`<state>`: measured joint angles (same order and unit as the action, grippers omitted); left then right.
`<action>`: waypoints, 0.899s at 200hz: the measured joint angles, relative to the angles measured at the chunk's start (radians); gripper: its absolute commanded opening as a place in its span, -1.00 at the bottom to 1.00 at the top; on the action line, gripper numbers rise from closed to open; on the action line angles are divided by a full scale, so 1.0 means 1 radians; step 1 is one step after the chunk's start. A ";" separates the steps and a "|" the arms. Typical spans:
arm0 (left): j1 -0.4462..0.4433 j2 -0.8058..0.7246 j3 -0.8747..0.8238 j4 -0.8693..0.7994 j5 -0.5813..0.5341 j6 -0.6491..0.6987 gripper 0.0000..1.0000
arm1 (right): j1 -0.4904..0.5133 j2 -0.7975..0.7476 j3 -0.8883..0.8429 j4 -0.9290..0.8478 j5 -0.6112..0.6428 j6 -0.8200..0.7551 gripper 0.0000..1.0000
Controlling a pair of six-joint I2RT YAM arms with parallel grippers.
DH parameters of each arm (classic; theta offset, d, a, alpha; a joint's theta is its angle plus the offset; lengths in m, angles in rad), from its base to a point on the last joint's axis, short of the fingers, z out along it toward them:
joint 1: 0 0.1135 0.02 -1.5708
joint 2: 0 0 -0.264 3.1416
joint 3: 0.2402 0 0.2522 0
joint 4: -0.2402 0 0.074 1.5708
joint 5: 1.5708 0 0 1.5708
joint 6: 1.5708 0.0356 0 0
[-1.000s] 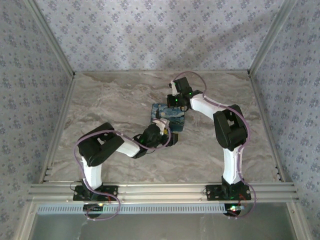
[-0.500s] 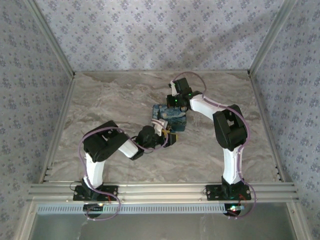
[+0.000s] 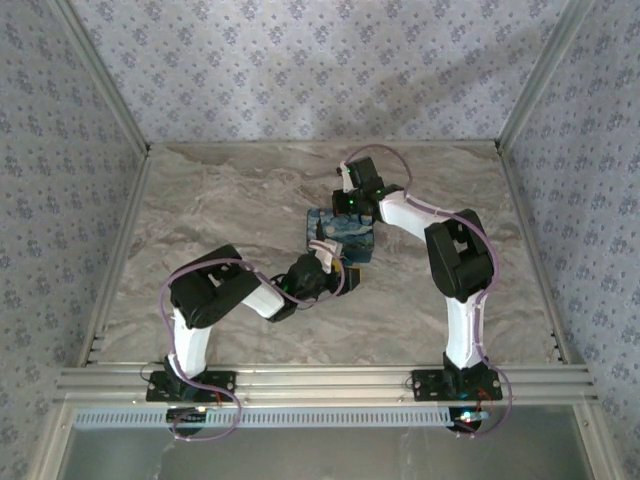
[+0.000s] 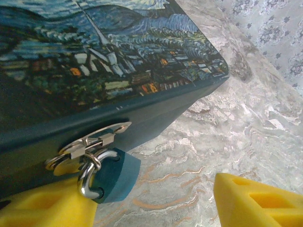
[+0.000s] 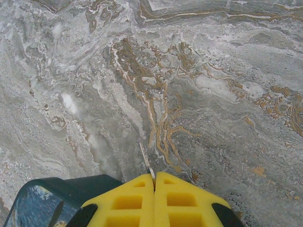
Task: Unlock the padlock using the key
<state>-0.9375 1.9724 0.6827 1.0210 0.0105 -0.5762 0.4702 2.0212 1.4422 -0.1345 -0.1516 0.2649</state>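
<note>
The marble table (image 3: 200,200) carries a painted box (image 3: 345,240) near its middle, with both arms bent in toward it. The right gripper (image 5: 154,182) hangs over the box's far edge, one dark corner showing under it. Its fingers are pressed together on the key (image 5: 146,163), of which a thin metal sliver pokes out and the rest is buried between the pads.

The left gripper (image 4: 151,198) sits low at the box's near side, jaws spread and gripping nothing. The teal padlock (image 4: 116,175) hangs by its shackle from the hasp (image 4: 90,144), against the left finger. From above, the wrist hides the lock.
</note>
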 measured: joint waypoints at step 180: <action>0.015 0.093 -0.006 0.218 0.079 -0.114 0.22 | 0.000 -0.004 -0.027 0.045 0.007 0.008 -1.00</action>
<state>-0.9226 2.0659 0.6762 1.2392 0.0895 -0.6907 0.4702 2.0174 1.4155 -0.0895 -0.1448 0.2726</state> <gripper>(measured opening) 0.553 0.064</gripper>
